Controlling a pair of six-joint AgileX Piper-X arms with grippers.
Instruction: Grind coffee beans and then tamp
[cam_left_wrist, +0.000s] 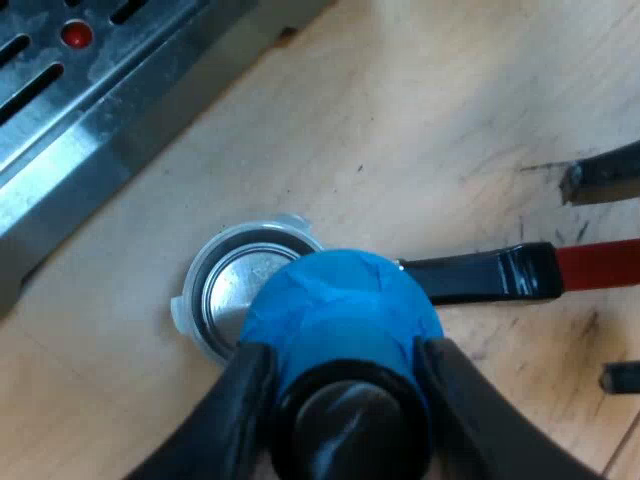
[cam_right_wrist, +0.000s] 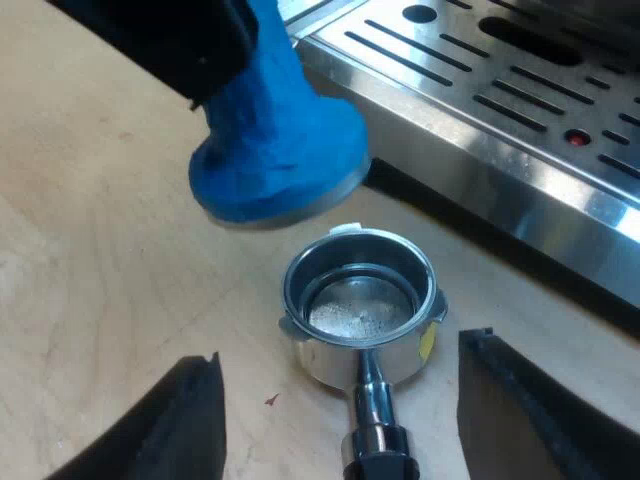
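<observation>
My left gripper is shut on the blue tamper by its black knob. The tamper hangs tilted a little above the wooden table, close to the rim of the metal holder's basket and not inside it. The holder lies on the table, its basket showing bare speckled metal. Its dark handle ends in red. My right gripper stands open astride the handle, one finger on each side, touching nothing. The right gripper's fingertips flank the red end.
The espresso machine's slotted steel drip tray, with a small red dot, runs close beside the holder and tamper. The same tray edges the wooden table.
</observation>
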